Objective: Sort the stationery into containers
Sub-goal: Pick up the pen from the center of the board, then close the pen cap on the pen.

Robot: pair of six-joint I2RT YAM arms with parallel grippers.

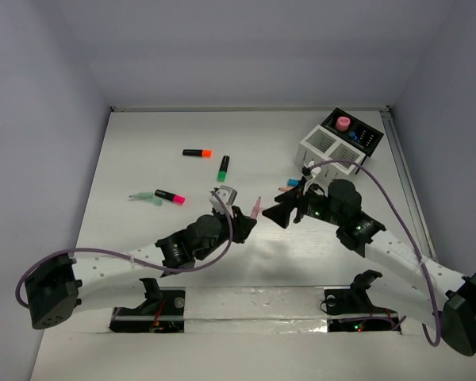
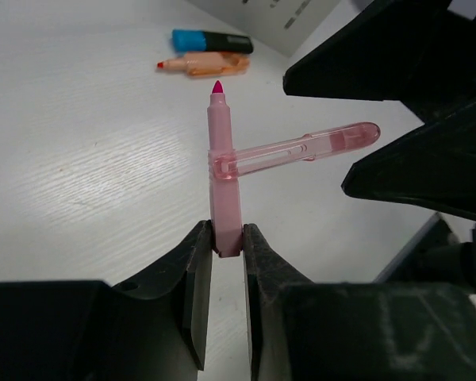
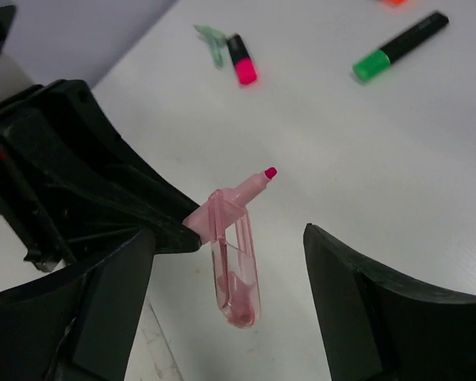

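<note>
White-shelled with black joints, the left arm (image 1: 119,266) and right arm (image 1: 397,254) reach from the bottom edge of the overhead view and meet over a white desk (image 1: 143,127). The left gripper (image 1: 248,219) holds a pink T-shaped pen (image 1: 257,209) off the surface. The right gripper (image 1: 281,213) faces it from just beside, its black wedge-shaped fingers apart. Behind the right arm a white slatted box (image 1: 327,151) is joined to a black box (image 1: 363,135), which carries a round pink item (image 1: 343,123). Flat on the far left of the desk lie an orange-capped highlighter (image 1: 197,152), a green-capped highlighter (image 1: 223,168), and a pink-capped highlighter (image 1: 170,196) just beside a pale green T-shaped piece (image 1: 145,196).

Left wrist view: two matte black fingers (image 2: 194,270) are clamped on the butt end of the pen, a smooth pastel barrel with a magenta felt tip pointing away. Its crossbar (image 2: 301,149), a translucent round-ended tube, juts right towards the right gripper's dark fingers. Beyond, on faintly wood-grained desk, a blue-capped highlighter (image 2: 212,40) and a peach pen (image 2: 205,63) lie side by side.

Right wrist view: the pen hangs in the gap between the right gripper's wide-spread fingers (image 3: 365,317), touching neither. The left gripper pinches its base at left.
</note>
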